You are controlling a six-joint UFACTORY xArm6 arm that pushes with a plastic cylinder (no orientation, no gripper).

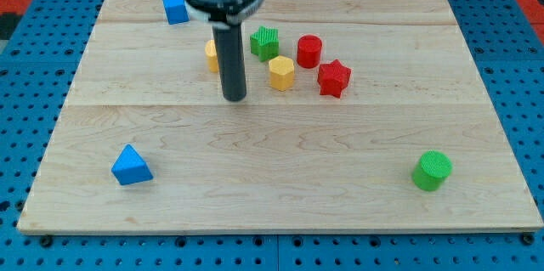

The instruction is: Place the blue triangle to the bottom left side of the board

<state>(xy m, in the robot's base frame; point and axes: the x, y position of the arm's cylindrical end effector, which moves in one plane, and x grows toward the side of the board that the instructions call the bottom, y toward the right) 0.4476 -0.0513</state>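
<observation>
No hand here: my tip holds nothing and is moving over mid-board, just beside a partly hidden yellow block. The blue triangle already sits near the board's bottom left, well apart, so the task looks essentially done. The wooden board lies on a blue pegboard table.

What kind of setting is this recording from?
Probably a robotics lab bench: a wooden board lies on a blue perforated table, small coloured blocks like the blue triangle are scattered about, and my tip is moving over mid-board.
</observation>
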